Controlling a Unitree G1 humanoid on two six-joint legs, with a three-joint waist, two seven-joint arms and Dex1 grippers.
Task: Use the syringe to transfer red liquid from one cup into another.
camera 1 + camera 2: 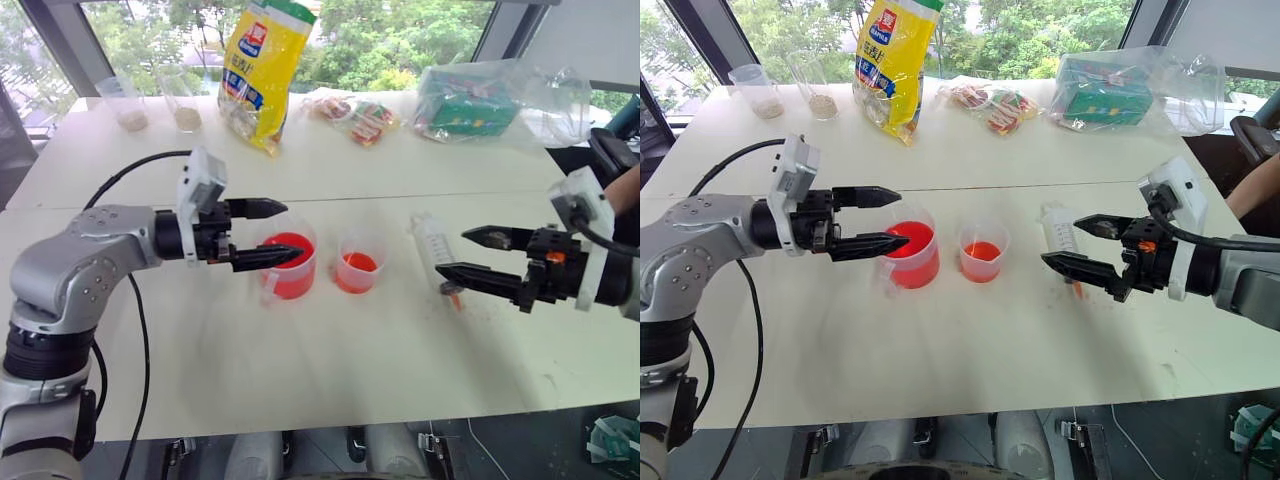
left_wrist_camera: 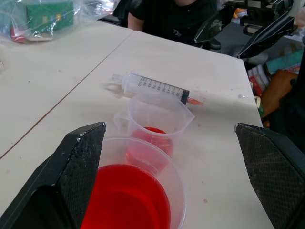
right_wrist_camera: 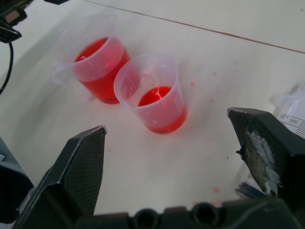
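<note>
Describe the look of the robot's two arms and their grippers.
The left arm has rounded silver-grey metal segments with black joints, and a black cable loops along it. The left gripper and the right gripper each have two tapering black fingers behind which sits a white boxy module. The right wrist carries a small orange part and a black cable. One right finger pad shows white smears.

Handled beaker [image 1: 289, 266] and smaller cup [image 1: 359, 264] stand just beside each other, narrow gap between. Syringe [image 1: 433, 250] lies flat to the cup's right, bare table [image 1: 330, 370] around it. Near side open. Bags [image 1: 262, 70] and powder cups [image 1: 128, 104] crowd the far edge.
</note>
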